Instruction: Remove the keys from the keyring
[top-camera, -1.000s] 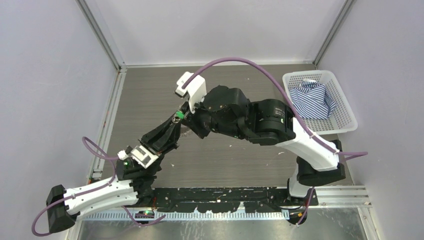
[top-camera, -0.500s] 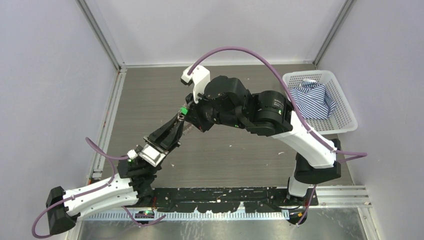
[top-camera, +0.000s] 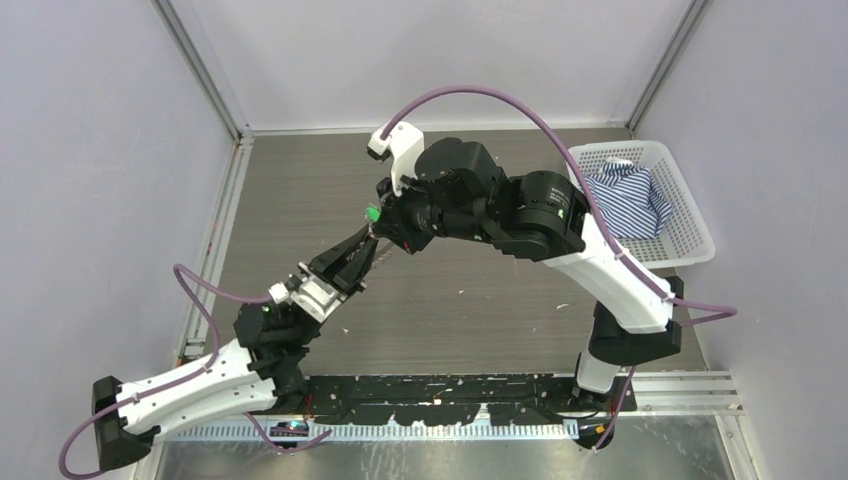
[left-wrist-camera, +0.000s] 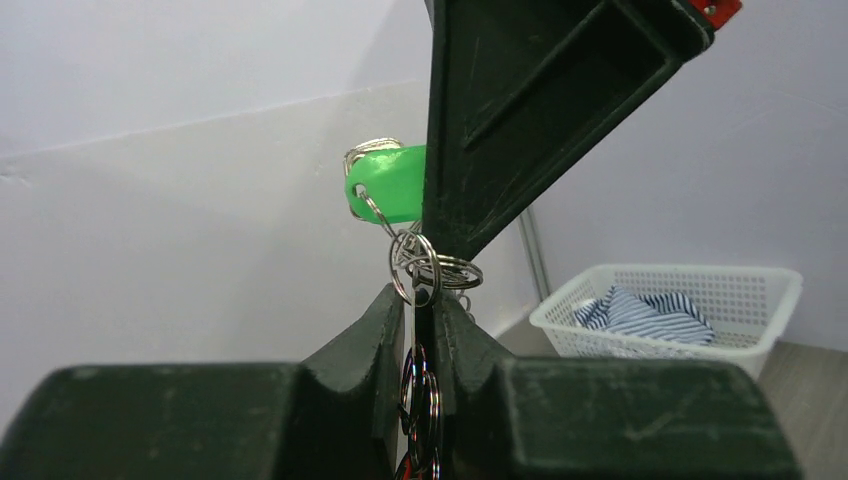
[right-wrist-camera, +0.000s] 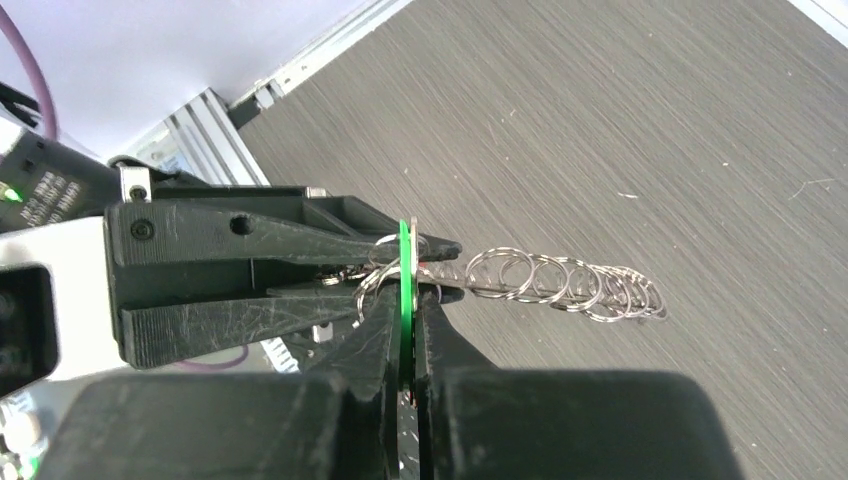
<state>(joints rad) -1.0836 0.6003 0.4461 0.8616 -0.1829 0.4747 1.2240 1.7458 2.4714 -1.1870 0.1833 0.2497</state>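
- Held in the air over the dark grey wood-grained table (top-camera: 480, 300), a little left of its middle and well apart from every edge: the thin silvery wire keyring (left-wrist-camera: 415, 268).
- Pinched on that keyring by the left gripper (left-wrist-camera: 415, 300), its matte black plastic fingers nearly meeting around the wire.
- Clamped by the right gripper (right-wrist-camera: 405, 300) on the key with the bright green plastic head (right-wrist-camera: 404, 262); fingers closed, with only the thin green edge showing between them.
- Trailing past the grip point: a row of small silvery wire loops (right-wrist-camera: 560, 280), smooth, shiny and overlapping like a loose coil. No separate key blades to tell apart here.
- Likely to slip: hard polished wire against scuffed plastic pads gives little friction, so a pull along the ring may drag it out of the left fingers.
- Likely to twist: a flat green head held on its faces may pivot if pulled off-axis, jamming at the ring's split.
- Possible to drop everything onto the table if either grip loosens while the two tips stand so close.
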